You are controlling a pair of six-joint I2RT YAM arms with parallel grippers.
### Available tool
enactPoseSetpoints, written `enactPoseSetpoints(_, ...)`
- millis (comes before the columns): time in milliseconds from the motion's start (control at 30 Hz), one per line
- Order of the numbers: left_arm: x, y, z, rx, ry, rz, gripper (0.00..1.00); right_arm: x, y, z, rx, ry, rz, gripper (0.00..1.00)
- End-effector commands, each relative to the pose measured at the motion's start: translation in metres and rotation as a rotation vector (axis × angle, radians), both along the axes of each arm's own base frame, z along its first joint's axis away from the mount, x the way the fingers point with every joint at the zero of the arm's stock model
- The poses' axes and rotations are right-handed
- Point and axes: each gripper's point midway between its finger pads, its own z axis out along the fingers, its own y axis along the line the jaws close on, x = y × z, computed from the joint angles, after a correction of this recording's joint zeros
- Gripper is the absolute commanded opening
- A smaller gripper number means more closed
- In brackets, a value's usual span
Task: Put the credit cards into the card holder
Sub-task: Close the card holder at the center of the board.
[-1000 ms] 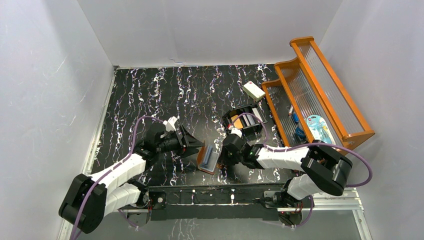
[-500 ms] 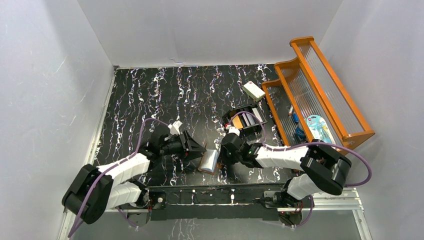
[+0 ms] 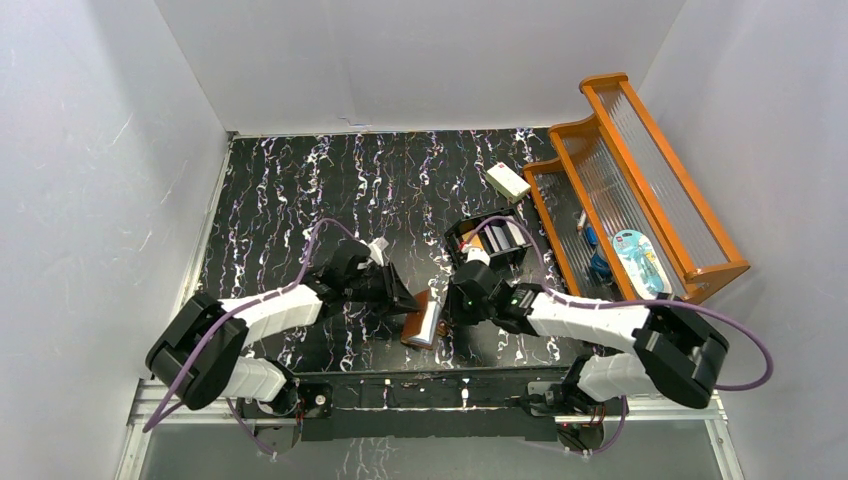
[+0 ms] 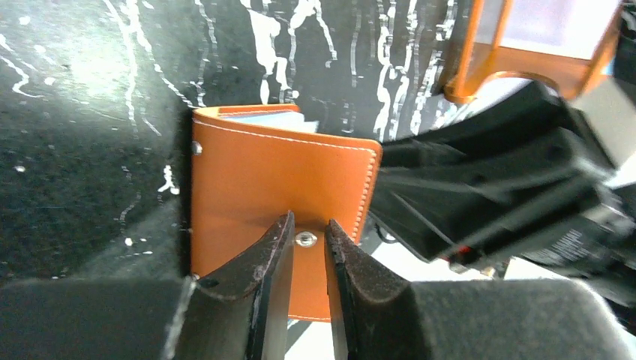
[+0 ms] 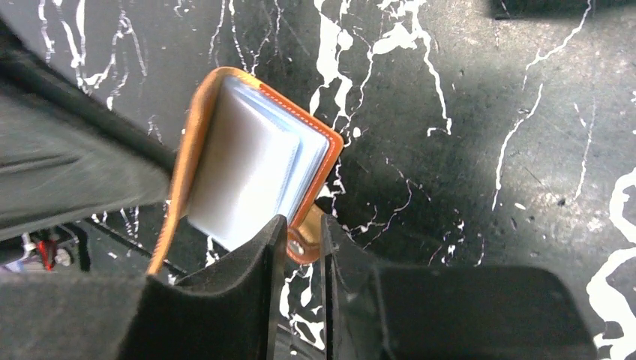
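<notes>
The brown leather card holder (image 3: 422,322) lies near the table's front edge between both grippers, folded nearly closed. In the left wrist view its outer face (image 4: 277,180) fills the middle. My left gripper (image 4: 306,234) has its jaws almost together, tips against that face on either side of the snap stud. In the right wrist view the pale blue-grey slots (image 5: 247,169) show inside the fold. My right gripper (image 5: 299,229) is slightly open at the snap tab (image 5: 306,238). A few credit cards (image 3: 503,236) stand in the black box, partly hidden by a cable.
The black compartmented box (image 3: 470,228) sits just behind my right gripper (image 3: 457,303). A white block with a red mark (image 3: 508,181) lies further back. An orange wooden rack (image 3: 650,170) holding small items stands along the right side. White walls enclose the table.
My left gripper has moved right onto the card holder and its jaws have narrowed. The card holder has gone from standing open to nearly folded. My right gripper shifted slightly up and back.
</notes>
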Motion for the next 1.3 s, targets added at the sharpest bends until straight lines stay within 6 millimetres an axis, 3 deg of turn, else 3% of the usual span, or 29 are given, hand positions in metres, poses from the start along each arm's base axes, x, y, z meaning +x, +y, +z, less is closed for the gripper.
enactPoseSetpoints(0, 0.001, 0.008, -0.020, 0.139, -0.030, -0.036, 0.21, -0.001, -0.004, 0.016, 0.055, -0.007, -0.041, 0.32)
enactPoseSetpoints(200, 0.002, 0.004, -0.035, 0.241, -0.017, -0.094, 0.30, -0.006, -0.005, 0.018, 0.110, 0.018, -0.072, 0.33)
enactPoseSetpoints(400, -0.001, 0.005, -0.048, 0.299, 0.003, -0.108, 0.30, -0.006, -0.003, 0.007, 0.078, 0.046, -0.071, 0.47)
enactPoseSetpoints(633, 0.000, 0.017, -0.051, 0.369, -0.008, -0.083, 0.29, -0.002, 0.003, -0.003, 0.066, 0.061, -0.072, 0.50)
enactPoseSetpoints(800, 0.000, 0.025, -0.054, 0.406, -0.004, -0.072, 0.29, -0.003, 0.001, -0.013, 0.043, 0.075, -0.068, 0.44)
enactPoseSetpoints(1133, -0.003, 0.041, -0.065, 0.513, 0.036, -0.058, 0.29, -0.013, -0.037, -0.025, -0.097, 0.089, -0.101, 0.34)
enactPoseSetpoints(1267, -0.003, 0.045, -0.066, 0.535, 0.039, -0.050, 0.30, -0.013, -0.041, -0.021, -0.116, 0.078, -0.087, 0.33)
